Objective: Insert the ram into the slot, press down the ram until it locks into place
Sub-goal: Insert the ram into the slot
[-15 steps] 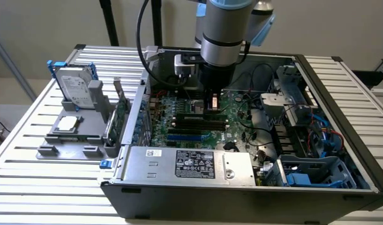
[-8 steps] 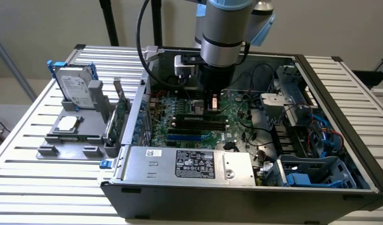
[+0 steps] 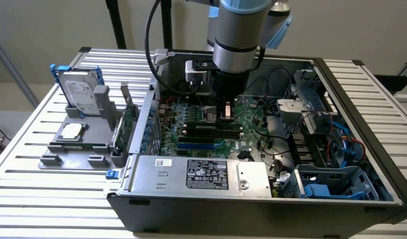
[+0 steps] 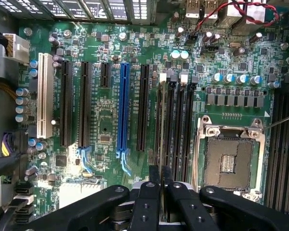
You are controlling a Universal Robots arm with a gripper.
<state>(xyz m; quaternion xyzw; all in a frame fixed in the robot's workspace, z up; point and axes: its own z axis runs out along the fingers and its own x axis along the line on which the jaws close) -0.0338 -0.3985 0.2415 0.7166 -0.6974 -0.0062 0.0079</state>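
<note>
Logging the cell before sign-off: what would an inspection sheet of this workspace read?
Surface: slatted metal table carrying an open computer case.
Job's things: parallel black slots beside the CPU socket; cannot tell if the pincer carries the ram.
Clutter: grey fixture holding a hard drive, on the exterior view's left.
Grippers: pincer low over the motherboard, near one end of the slots.
Cables: black cable looping off the arm; red-black wires at the board's edge.
Surroundings: beige wall.
</note>
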